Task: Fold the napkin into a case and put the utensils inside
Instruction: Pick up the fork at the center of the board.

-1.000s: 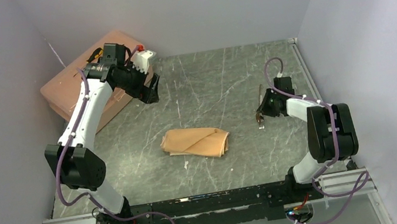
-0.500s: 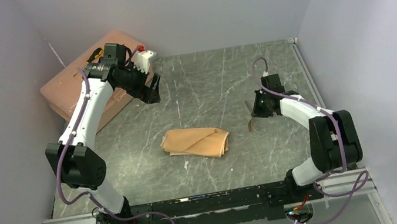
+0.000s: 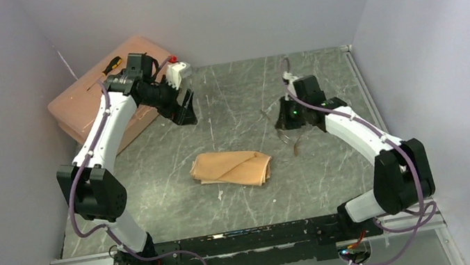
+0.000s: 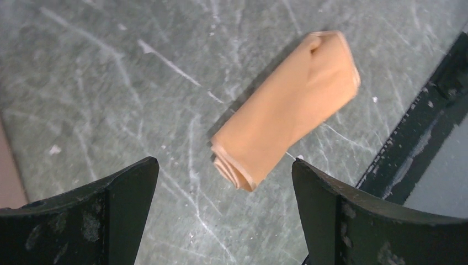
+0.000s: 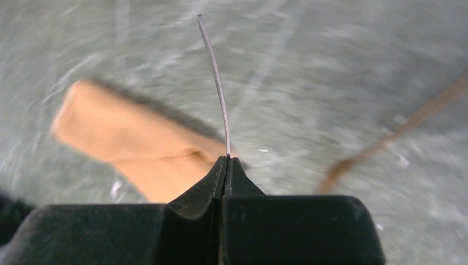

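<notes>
Right pincer [image 5: 225, 165] clamps a utensil [image 5: 218, 88] — from above, the case [image 3: 230, 168] lies at its 8 o'clock, long axis 10-to-4; left pincer [image 4: 223, 165] wide.

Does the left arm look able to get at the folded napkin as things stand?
Probably yes. The left gripper hangs open above the table beyond the napkin, with only bare table between them. The right gripper, shut on a utensil, is off to the napkin's other side.

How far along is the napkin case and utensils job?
Done: the napkin lies folded into a flat packet. In hand: the right claw is shut on a thin metal utensil near the packet. Remaining: no utensil shows in the packet yet; the left claw is open and empty.
</notes>
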Controlling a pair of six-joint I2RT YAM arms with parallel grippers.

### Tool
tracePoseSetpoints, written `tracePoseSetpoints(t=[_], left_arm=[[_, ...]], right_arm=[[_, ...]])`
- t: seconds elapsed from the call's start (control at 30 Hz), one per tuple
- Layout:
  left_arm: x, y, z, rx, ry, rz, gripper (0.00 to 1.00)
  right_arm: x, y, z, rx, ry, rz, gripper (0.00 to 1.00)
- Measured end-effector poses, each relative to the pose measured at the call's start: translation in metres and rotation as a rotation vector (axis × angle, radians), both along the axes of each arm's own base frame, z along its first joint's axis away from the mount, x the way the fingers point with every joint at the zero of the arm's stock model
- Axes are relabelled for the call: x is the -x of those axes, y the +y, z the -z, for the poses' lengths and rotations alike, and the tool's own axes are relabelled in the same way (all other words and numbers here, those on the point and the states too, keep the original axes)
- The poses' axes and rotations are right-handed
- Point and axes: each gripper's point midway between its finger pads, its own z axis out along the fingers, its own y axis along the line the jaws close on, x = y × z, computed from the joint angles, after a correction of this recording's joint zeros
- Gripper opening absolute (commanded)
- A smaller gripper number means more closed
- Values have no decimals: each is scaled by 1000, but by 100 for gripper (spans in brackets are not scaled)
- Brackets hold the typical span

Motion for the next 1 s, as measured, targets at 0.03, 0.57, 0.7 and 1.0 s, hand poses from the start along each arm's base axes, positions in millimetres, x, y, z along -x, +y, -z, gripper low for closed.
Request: tracePoseSetpoints(t=[0.03,0.57,0.7,1.0], left_arm=[[3,-4,1,18,-2,34,96],[63,-22,-16,126,-191,542,96],[90,-22,-22,168,-160,632,96],[118,-17,-24,194,-116,677,30]], right_arm=[[1,17,-13,-17,-33,-72,0],[93,187,-129,-199,-282,-878,0],[104,205,-138,-217,-286,-966,0],[104,215,-143,-194,-291,-1012,0]])
